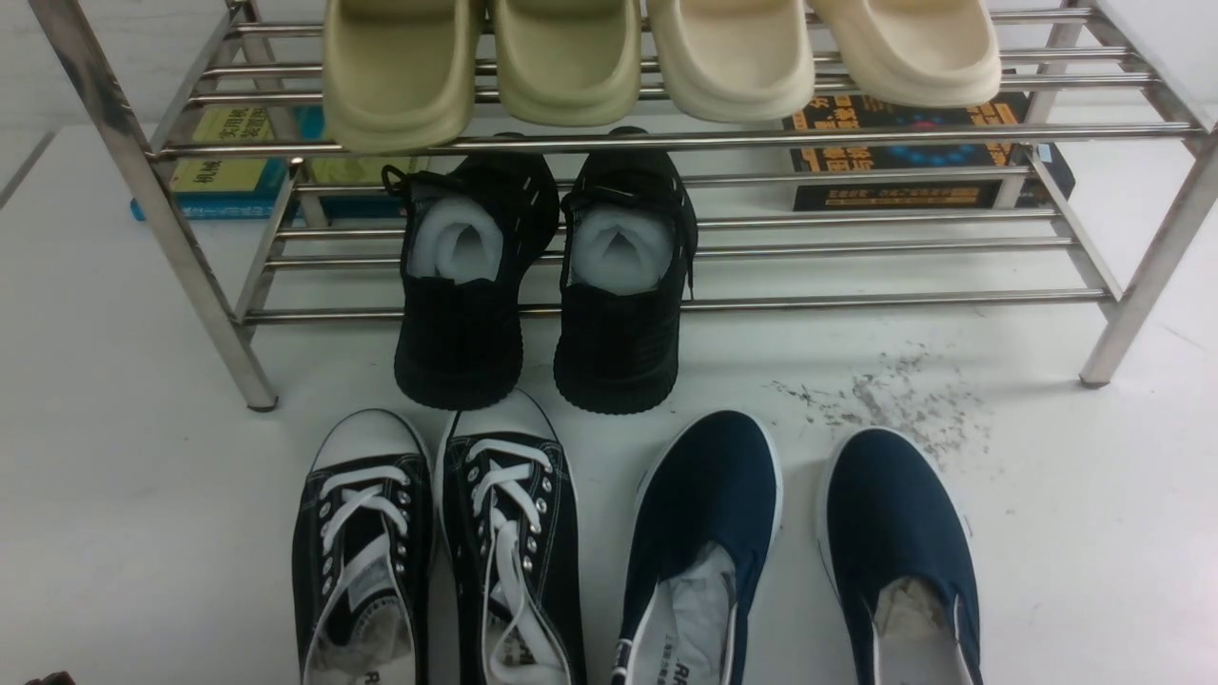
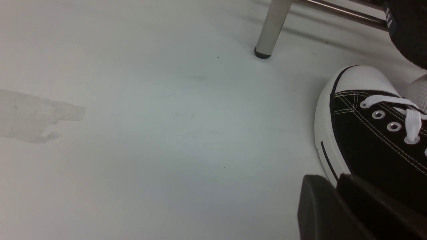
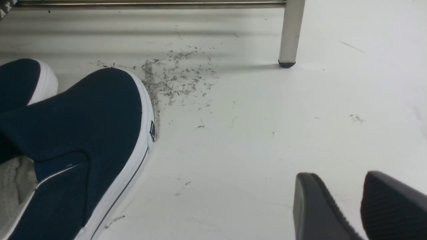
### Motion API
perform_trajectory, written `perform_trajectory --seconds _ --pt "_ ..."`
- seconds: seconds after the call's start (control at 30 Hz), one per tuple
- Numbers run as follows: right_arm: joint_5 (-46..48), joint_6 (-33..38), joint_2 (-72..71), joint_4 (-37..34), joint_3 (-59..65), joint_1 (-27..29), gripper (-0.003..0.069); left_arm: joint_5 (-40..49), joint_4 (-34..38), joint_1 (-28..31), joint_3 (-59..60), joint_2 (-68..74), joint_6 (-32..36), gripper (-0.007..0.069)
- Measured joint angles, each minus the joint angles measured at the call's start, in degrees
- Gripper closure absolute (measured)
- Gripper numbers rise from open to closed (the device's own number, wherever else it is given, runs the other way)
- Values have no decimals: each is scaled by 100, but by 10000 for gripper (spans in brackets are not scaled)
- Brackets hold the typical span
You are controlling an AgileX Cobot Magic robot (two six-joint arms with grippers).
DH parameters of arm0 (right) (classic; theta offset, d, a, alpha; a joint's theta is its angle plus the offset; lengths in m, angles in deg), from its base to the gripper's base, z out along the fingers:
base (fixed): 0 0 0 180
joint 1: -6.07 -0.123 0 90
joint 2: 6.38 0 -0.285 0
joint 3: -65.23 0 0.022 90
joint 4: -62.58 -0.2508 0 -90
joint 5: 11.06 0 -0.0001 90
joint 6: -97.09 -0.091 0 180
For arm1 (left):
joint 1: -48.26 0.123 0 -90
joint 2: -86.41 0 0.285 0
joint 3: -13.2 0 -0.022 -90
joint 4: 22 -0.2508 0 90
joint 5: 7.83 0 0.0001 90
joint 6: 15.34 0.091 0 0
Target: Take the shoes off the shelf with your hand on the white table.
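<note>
"Standing here, I see the black canvas lace-up sneakers (image 1: 438,561) side by side on the white table (image 1: 152,495), toes toward the steel shoe rack (image 1: 856,300). They're off it."

"And the grippers?"

"The right gripper's (image 3: 340,181) fingertips are apart, nothing between them, with a navy slip-on (image 3: 96,110) nearby. The left gripper's (image 2: 335,190) fingertips look very near each other beside a sneaker; I can't tell whether they meet."

"What's on the rack?"

"Black knit shoes (image 1: 538,314) on the lower tier, heels this way; pale clogs (image 1: 666,86) above. Navy slip-ons sit on the table, right of the sneakers."
</note>
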Motion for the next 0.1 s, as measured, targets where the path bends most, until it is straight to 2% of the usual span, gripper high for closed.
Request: perform_trajectory --seconds 0.1 --pt "0 0 0 0 0 0 422 0 0 0 0 0 0 518"
